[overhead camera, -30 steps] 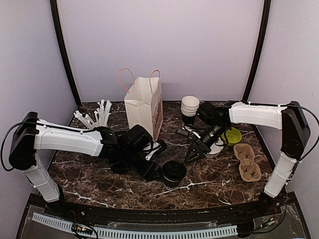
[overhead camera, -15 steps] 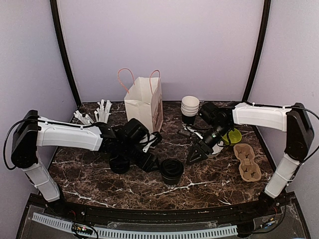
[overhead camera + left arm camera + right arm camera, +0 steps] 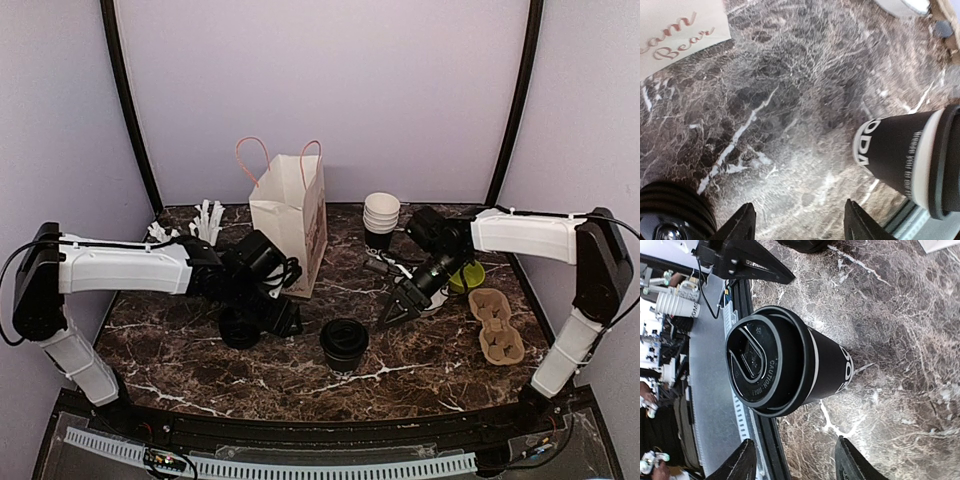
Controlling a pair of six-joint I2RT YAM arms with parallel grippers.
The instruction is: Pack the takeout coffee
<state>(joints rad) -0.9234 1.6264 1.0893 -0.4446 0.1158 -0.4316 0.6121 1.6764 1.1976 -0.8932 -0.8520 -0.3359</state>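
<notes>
Coffee cup: lid end cropped by the left wrist view's right edge.
Paper bag: up-left of the cup, cropped; lettering incomplete.
Dark round object: left of the cup, half hidden by left arm.

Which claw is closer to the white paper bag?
Left. The left gripper is just in front of the paper bag; the right gripper is farther off, to its right.

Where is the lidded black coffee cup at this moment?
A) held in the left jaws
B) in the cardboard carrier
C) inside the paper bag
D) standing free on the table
D: the lidded black coffee cup stands upright on the marble table, with nothing touching it.
</notes>
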